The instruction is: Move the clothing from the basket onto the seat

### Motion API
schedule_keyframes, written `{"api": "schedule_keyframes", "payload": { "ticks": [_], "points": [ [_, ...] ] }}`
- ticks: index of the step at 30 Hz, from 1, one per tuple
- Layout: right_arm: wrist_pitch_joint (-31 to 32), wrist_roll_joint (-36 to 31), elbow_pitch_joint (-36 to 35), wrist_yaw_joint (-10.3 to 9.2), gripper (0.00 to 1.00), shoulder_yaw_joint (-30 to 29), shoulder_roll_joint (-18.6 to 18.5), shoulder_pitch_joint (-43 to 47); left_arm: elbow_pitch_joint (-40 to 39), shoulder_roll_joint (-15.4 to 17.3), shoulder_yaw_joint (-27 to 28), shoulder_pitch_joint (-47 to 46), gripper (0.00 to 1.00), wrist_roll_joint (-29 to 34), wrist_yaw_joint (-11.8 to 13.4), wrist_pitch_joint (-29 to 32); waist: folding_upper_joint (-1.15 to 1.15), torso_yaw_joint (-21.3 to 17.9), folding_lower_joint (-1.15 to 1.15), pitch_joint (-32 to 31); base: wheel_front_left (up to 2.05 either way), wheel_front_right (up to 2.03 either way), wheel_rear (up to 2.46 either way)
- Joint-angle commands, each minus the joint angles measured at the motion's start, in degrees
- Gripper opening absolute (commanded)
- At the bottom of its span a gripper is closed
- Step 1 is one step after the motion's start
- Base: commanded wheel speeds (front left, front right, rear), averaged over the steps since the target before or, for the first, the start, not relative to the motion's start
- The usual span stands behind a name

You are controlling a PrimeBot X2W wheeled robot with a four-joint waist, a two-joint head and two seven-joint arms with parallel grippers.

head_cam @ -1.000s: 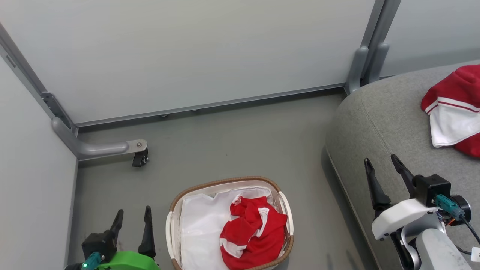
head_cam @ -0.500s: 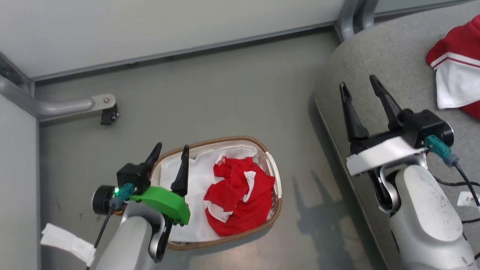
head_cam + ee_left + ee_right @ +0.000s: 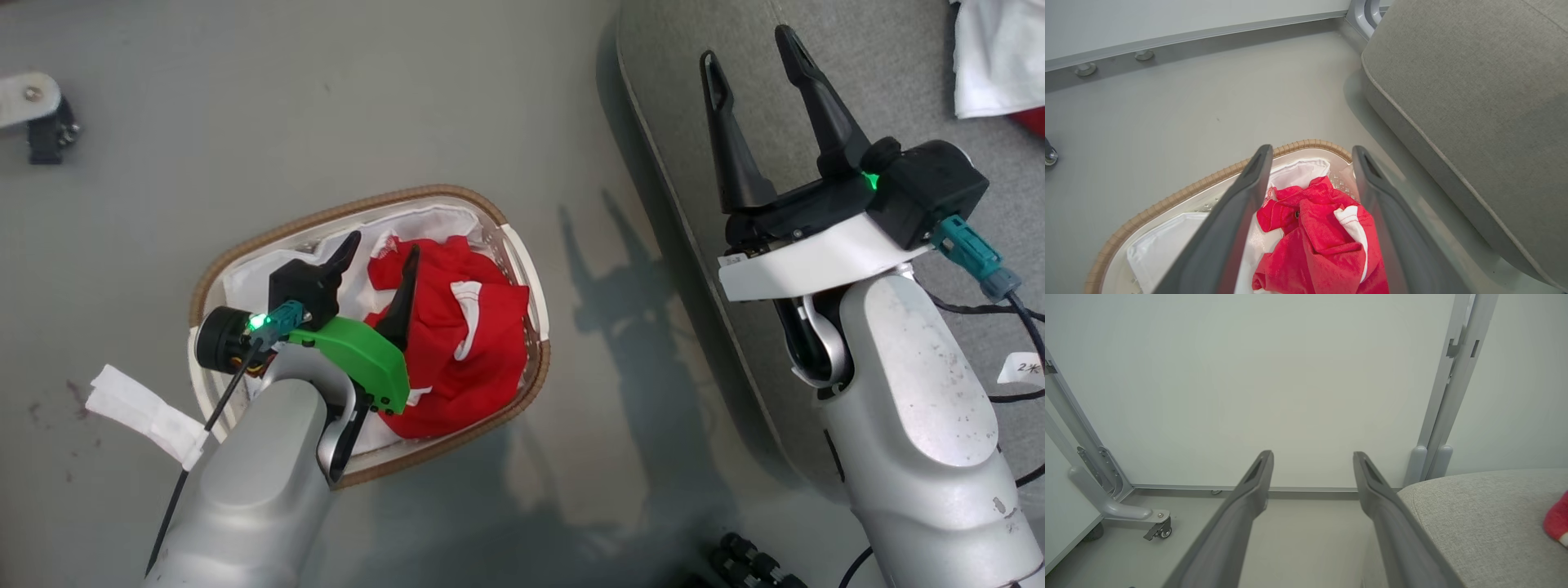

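The floor (image 3: 245, 98) is looked down on from high up, almost straight, in the head view. There the basket (image 3: 424, 192) is seen left of the middle and the seat (image 3: 898, 73) at the right. In the left wrist view the basket is seen from close above, along the left pincer (image 3: 1311, 149). The right wrist view is pointed level along the right pincer (image 3: 1312, 455) at a wall panel (image 3: 1290, 375). The seat is shared by all three views.
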Motion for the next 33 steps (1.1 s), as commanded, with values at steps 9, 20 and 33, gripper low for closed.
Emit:
{"api": "schedule_keyframes", "payload": {
  "ticks": [9, 20, 33],
  "points": [
    [0.0, 2.7, -3.0, -0.08, 1.0, 1.3, 0.1, -2.7, 8.5, 1.3, -6.5, -6.8, 1.0, -3.8, 0.1, 0.0, 0.0, -7.5, -0.01, 12.9, 0.0, 0.0, 0.0],
    [0.0, 2.9, -5.0, -0.08, 1.0, 1.4, 0.1, -3.1, 18.9, 0.8, -14.3, -12.4, 1.0, -9.1, 0.1, 2.4, 0.0, -8.6, -0.01, 15.9, 0.0, 0.0, 0.0],
    [0.0, 1.3, -7.8, -0.08, 1.0, 0.3, 0.1, -3.5, 27.5, 0.1, -20.8, -17.6, 1.0, -6.1, 0.1, 7.7, 0.0, -7.7, -0.01, 18.4, 0.0, 0.0, 0.0]
  ]
}}
